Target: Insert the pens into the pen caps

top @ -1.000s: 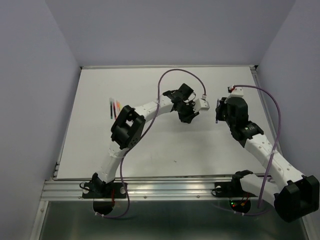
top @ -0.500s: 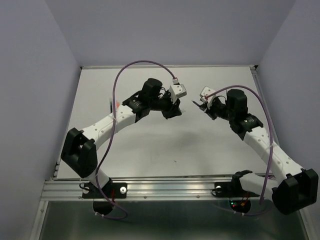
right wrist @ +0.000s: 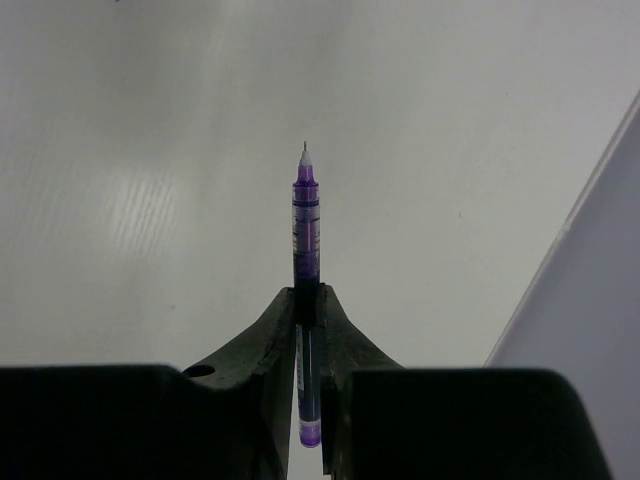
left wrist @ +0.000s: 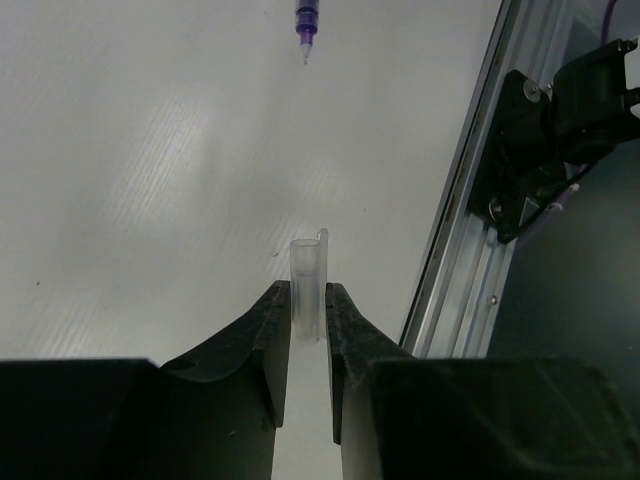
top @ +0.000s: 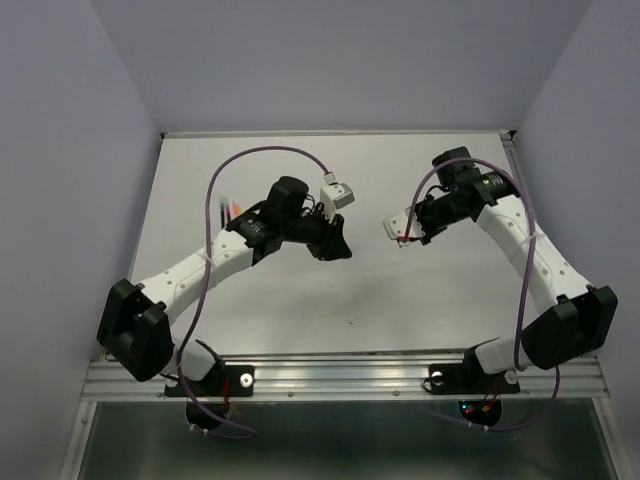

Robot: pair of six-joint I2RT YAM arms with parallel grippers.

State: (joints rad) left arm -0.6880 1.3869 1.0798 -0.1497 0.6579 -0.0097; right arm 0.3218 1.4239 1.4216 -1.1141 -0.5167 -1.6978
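My left gripper (left wrist: 309, 292) is shut on a pale translucent pen cap (left wrist: 308, 285), whose open end sticks out past the fingertips. My right gripper (right wrist: 307, 296) is shut on a purple-blue pen (right wrist: 306, 225), tip pointing forward. In the left wrist view that pen's tip (left wrist: 305, 22) shows far ahead, roughly in line with the cap and well apart from it. From above, the left gripper (top: 338, 247) and right gripper (top: 404, 234) face each other over the table's middle with a gap between them. Other pens (top: 232, 209) lie at the left, partly hidden by the left arm.
The white table (top: 400, 300) ends at a metal rail (top: 350, 372) along the near edge, seen also as a rail (left wrist: 465, 240) in the left wrist view. Grey walls stand on three sides. Purple cables loop above both arms.
Both arms have swung round. The left gripper drew back left and nearer with the cap; the right gripper turned leftward with the pen, so the two now point at each other.
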